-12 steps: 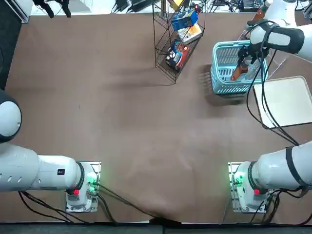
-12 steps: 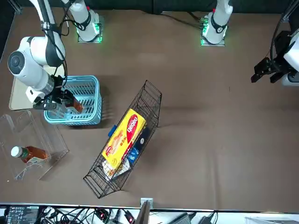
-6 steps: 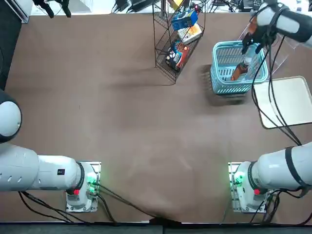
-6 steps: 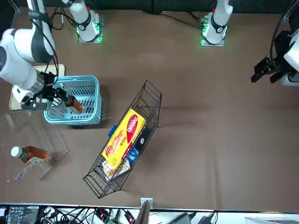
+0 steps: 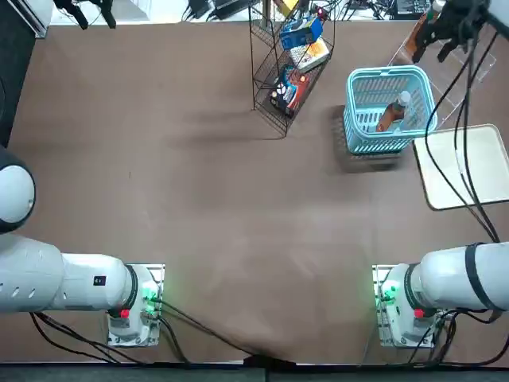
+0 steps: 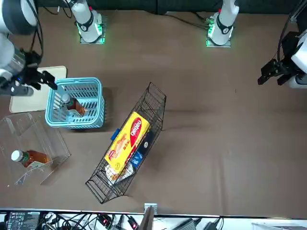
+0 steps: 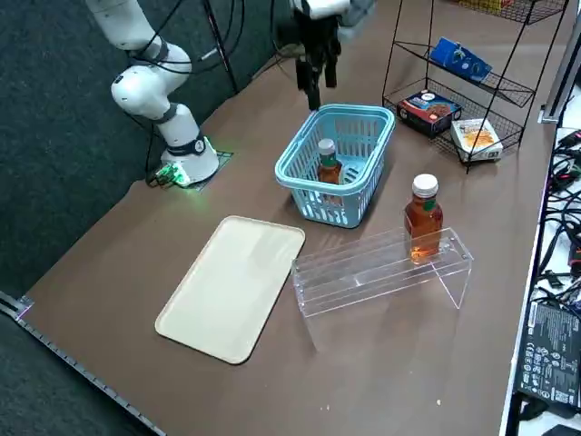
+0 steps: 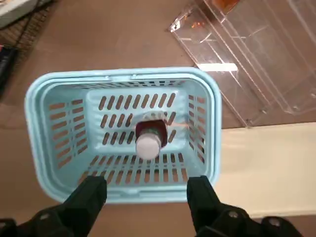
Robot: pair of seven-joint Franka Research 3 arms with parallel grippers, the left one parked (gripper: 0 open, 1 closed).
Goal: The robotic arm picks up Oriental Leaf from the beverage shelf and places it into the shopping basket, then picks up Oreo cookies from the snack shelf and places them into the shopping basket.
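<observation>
The Oriental Leaf point(image 8: 149, 140), an orange-brown bottle with a white cap, stands about upright inside the light blue shopping basket point(image 8: 212, 113), also seen from above as bottle point(image 5: 391, 113) in basket point(image 5: 350, 103). My right gripper point(image 8: 145, 195) hangs open and empty well above the basket, near its edge point(image 7: 320, 84). The Oreo cookies point(image 5: 298, 33) are a blue packet on an upper tier of the black wire snack shelf point(image 5: 270, 103), as the side view also shows point(image 7: 461, 59). The clear beverage shelf point(image 7: 381, 272) beside the basket holds a second bottle point(image 7: 422, 216).
A beige tray point(image 7: 231, 286) lies flat near the basket and the clear rack. The wire rack also carries a yellow packet point(image 6: 127, 141), a red-and-black packet point(image 7: 427, 104) and a white-and-orange packet point(image 7: 477, 136).
My right gripper let go of the bottle inside the basket, opened and rose up and away toward the table's far edge. The bottle stayed in the basket.
</observation>
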